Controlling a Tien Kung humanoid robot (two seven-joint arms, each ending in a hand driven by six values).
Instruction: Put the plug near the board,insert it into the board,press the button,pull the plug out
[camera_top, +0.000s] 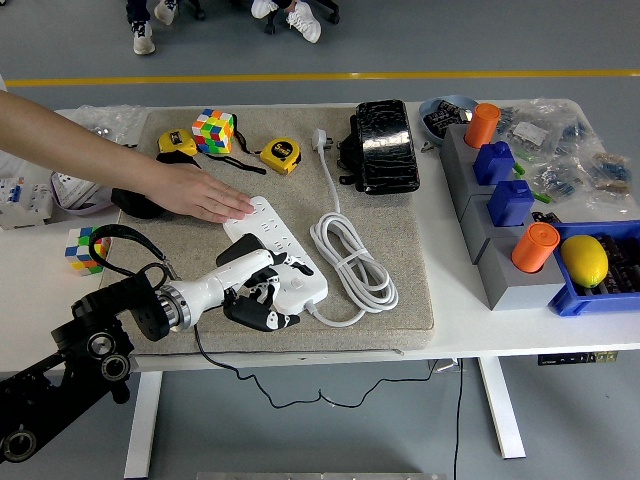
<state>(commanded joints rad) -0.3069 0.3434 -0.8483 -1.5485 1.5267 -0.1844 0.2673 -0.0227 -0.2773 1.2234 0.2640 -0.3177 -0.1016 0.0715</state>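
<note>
A white power strip (270, 230) lies on the grey mat (410, 300), left of centre. A person's hand (200, 195) reaches in from the left and presses flat on the strip's far end. My left hand (262, 302), with a white forearm and black fingers, is at the strip's near end by the mat's front edge. Its fingers are curled near a black plug (252, 313), which is in the strip's sockets. The plug's black cord (215, 360) hangs over the table's front edge. The right arm is out of view.
The strip's coiled white cable (352, 258) lies right of it. A black pouch (385, 145), two yellow tape measures (280, 155) and a Rubik's cube (213, 130) sit at the back. Grey blocks (500, 265) with orange and blue parts and a blue bin (570, 300) with a lemon (585, 260) stand at the right.
</note>
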